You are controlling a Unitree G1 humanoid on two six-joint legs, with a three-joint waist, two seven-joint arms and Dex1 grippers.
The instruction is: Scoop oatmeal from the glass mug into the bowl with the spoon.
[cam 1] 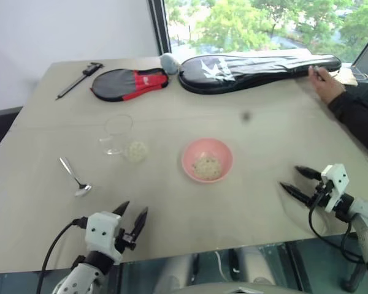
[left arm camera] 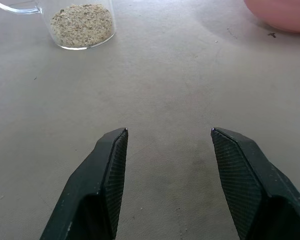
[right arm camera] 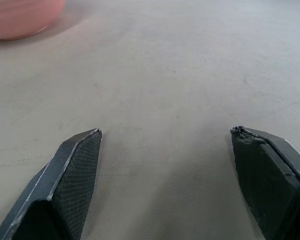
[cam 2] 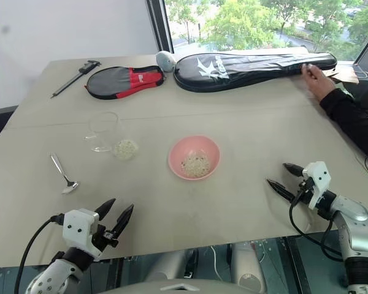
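1. From the head views: the wide beige table point(cam 1: 264, 122) carries the task's things toward its left half. The small clear glass mug point(cam 1: 119, 136), handle turned to the left edge, stands upright with a shallow layer of pale flaky oatmeal point(cam 1: 135, 150) in its bottom. Just beside it, toward the table's middle, sits the small round pink bowl point(cam 1: 207, 160), already holding a little oatmeal. The slim shiny silver spoon point(cam 1: 75, 176) lies flat nearer the left edge and the near edge, apart from the mug; nothing holds it, so I judge a scoop is not under way.

2. Same views: the left gripper point(cam 1: 130, 219) hovers over the near edge, its fingers parted and empty, aimed roughly between mug and bowl. The right gripper point(cam 1: 300, 182) hangs by the near right corner, fingers spread wide and empty, well clear of the bowl, probably keeping out of the way.

3. Along the far edge lie a long black racket cover point(cam 1: 257, 66), a shorter black-and-red racket cover point(cam 1: 130, 82) and a long black tool point(cam 1: 78, 79); a person's hand point(cam 1: 326, 82) rests on the long cover's end.

4. Left wrist view: between the open black fingertips point(left arm camera: 112, 150) is bare tabletop; ahead stand the mug with its oatmeal and the bowl's pink rim.

5. Right wrist view: widely parted fingertips point(right arm camera: 80, 155), bare table, and the bowl's edge ahead.
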